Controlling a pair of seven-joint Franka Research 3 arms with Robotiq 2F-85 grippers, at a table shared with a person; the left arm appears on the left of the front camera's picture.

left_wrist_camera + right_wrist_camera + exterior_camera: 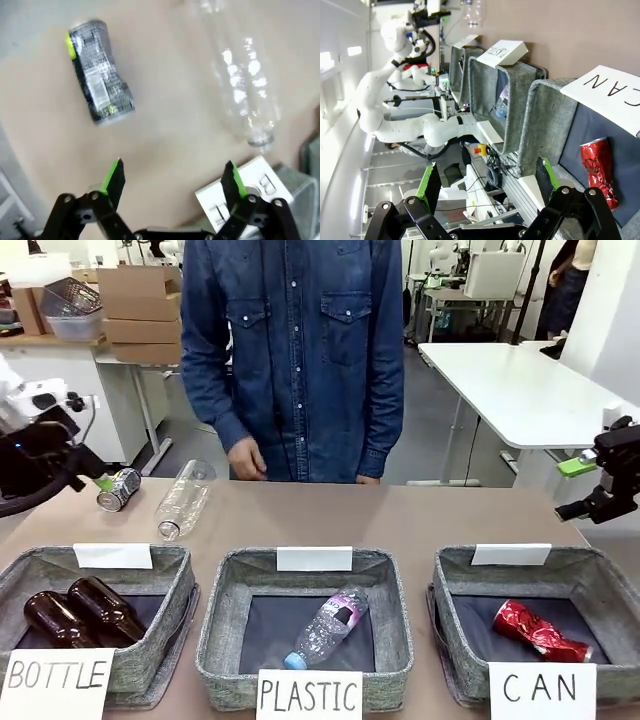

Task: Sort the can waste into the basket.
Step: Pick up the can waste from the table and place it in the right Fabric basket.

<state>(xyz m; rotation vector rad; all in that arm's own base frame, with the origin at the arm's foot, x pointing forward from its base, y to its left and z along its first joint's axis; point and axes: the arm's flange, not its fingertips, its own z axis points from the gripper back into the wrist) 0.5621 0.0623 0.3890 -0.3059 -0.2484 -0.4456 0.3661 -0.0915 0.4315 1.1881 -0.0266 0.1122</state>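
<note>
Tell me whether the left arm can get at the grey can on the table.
Likely yes: the left tool is open near the grey can, nothing between them; the clear bottle lies apart.

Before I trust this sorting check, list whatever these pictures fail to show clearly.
Front view: dented silver-grey drink can, one end behind the left gripper.
Left wrist view: its dark print, too blurred to read.
Left wrist view: clear plastic bottle, base cut by the top edge.
Front view: brown glass bottles, near ends behind their grey fabric basket's wall.
</note>
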